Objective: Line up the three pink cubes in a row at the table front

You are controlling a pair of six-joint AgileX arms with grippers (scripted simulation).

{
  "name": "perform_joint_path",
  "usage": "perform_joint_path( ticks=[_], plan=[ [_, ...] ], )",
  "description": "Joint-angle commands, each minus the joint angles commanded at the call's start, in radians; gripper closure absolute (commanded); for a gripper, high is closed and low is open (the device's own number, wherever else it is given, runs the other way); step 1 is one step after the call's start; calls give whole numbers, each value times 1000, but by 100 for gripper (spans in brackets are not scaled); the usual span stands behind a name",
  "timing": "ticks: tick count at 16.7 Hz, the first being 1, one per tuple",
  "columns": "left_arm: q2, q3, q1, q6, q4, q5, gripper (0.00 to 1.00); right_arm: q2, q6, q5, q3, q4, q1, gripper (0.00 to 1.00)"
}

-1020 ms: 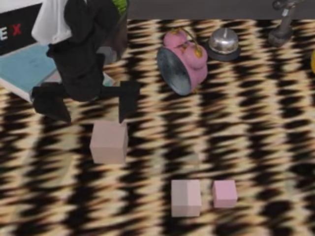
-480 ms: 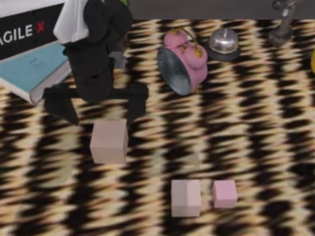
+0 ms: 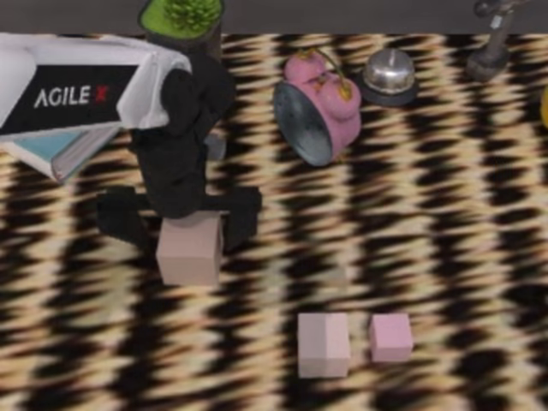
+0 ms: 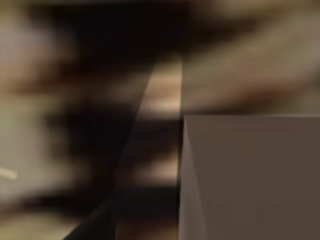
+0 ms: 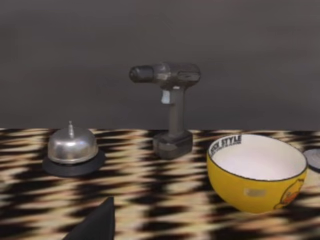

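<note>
On the worktop (image 3: 445,214), left of middle, the left gripper (image 3: 181,224) hangs spread open, its fingers (image 3: 242,216) straddling the large cube (image 3: 189,250), a matte dusty brownish-pink block that fills much of the left wrist view. Near the front edge, right of it, the medium cube (image 3: 324,344), pale pink, sits just beside the small cube (image 3: 391,336), brighter pink. The right gripper's state cannot be told.

Large cube (image 3: 189,251) left; medium (image 3: 324,344) and small (image 3: 391,336) adjacent at front
</note>
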Motion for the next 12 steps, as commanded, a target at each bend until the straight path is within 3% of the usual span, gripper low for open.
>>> perform_joint_path(
  ticks=[7, 12],
  plan=[
    [29, -45, -1, 0, 66, 0, 0, 0, 0, 0, 0, 0, 0, 0],
    [29, -45, -1, 0, 66, 0, 38, 0, 0, 0, 0, 0, 0, 0]
  ],
)
